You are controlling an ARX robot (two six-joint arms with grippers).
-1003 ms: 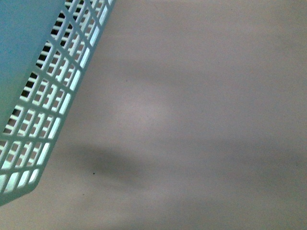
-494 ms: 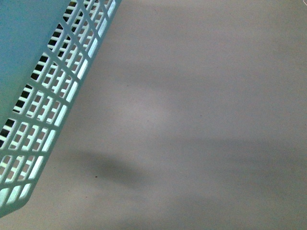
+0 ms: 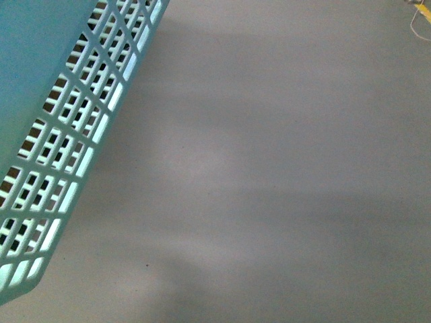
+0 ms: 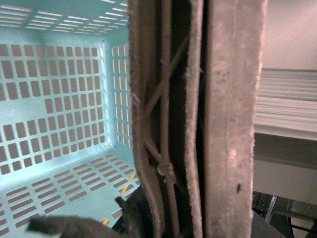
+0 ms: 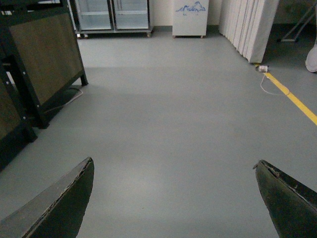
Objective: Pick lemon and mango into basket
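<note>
The empty basket [image 3: 67, 134] looks light and stiff, best held by its handle [image 4: 230, 99]; the left gripper [image 4: 124, 220] clasps it, and the right gripper [image 5: 173, 166] gapes wide.

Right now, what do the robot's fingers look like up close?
The right gripper has two dark, almost black fingers, flat and tapering to blunt tips, with scuffed pale edges. Of the left gripper only a dark, ragged-edged bit shows in its wrist view. No cables or markings are visible on either.
</note>
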